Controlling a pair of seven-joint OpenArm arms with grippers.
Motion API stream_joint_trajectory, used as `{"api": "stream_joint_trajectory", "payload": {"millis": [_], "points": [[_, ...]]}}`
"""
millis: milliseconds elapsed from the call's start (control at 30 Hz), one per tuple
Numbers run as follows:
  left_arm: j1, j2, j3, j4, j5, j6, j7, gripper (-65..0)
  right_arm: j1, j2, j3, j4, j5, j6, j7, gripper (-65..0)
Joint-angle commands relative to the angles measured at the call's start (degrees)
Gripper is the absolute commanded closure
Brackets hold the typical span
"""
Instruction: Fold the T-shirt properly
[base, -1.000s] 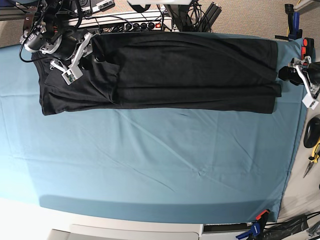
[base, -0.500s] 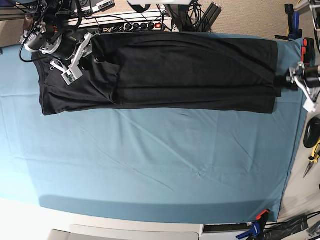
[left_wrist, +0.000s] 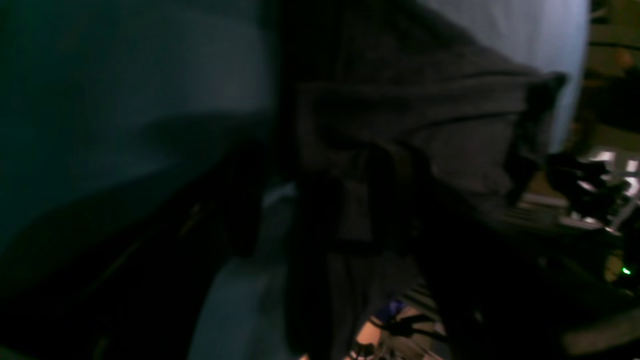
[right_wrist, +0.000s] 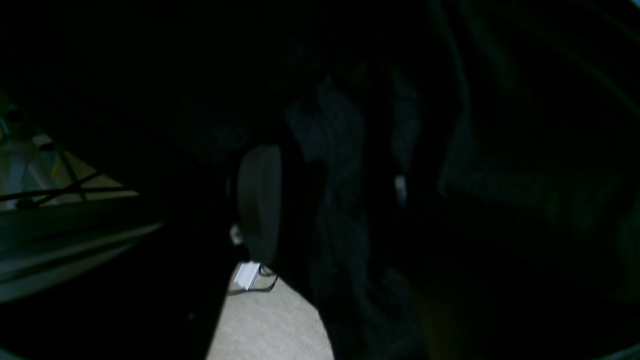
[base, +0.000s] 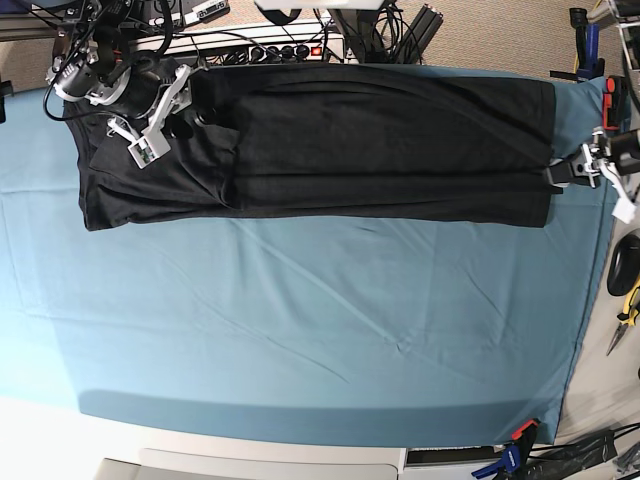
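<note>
Base view: the shirt (base: 330, 150) lies as a long black band across the far part of the bench (base: 300, 330), which is covered by a teal cloth (base: 120, 300); its one end reaches the cloth's edge by the left tool (base: 572, 172), its other end lies under the right tool (base: 165, 125); the left tool sits at the shirt's end edge, hovering above the fabric, though whether it is clenched I cannot tell from here; the right tool hovers above the shirt near the far corner, its jaws too small to read; cables and a power strip (base: 250, 45) lie just beyond the far edge.

Left wrist view: blurred and dim; a bunched fold of the shirt (left_wrist: 425, 140) rises in front of the camera, with pale cloth (left_wrist: 125, 100) beside it; the tool itself is lost in darkness, so its state cannot be told.

Right wrist view: very dark; folds of the shirt (right_wrist: 345, 200) stand between a rounded grey finger (right_wrist: 260, 200) on one side and a dark shape on the other; the right tool (right_wrist: 330, 200) is part open; a patch of beige floor (right_wrist: 270, 320) shows below.
</note>
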Motion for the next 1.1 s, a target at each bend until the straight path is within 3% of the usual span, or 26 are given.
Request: {"api": "stream_joint_trajectory", "payload": {"millis": [0, 300, 467, 567, 733, 933, 1067], "points": [[-0.11, -0.63, -0.09, 0.37, 0.17, 0.04, 1.49, -34.4, 0.15, 0.52, 0.44, 1.01, 0.57, 0.06, 1.2, -27.5], [0.33, 1.05, 3.41, 0.37, -0.63, -0.09, 1.9, -33.3, 0.15, 0.55, 0.44, 1.01, 0.52, 0.06, 1.25, -27.5], [0.33, 1.05, 3.63, 0.37, -0.63, -0.07, 1.86, -15.8, 0.15, 0.52, 0.44, 1.01, 0.5, 0.06, 1.25, -27.5], [0.33, 1.03, 3.63, 0.37, -0.63, -1.25, 1.46, 0.0, 0.17, 0.52, 0.44, 1.01, 0.5, 0.06, 1.33, -27.5], [0.31, 0.9, 3.63, 0.44, -0.68, -1.77, 1.44, 0.0, 0.81, -0.09, 0.5, 1.01, -2.95, 0.06, 5.01, -27.5], [0.33, 0.92, 3.63, 3.19, -0.37, -2.93, 1.68, 0.0, 6.27, -5.4, 3.06, 1.01, -9.86, -0.68, 7.91, -27.5], [0.35, 0.92, 3.63, 6.67, 1.16, -2.84, 1.68, 0.0, 10.01, -8.24, 5.7, 0.98, -16.55, -3.08, 10.45, -27.5]]}}
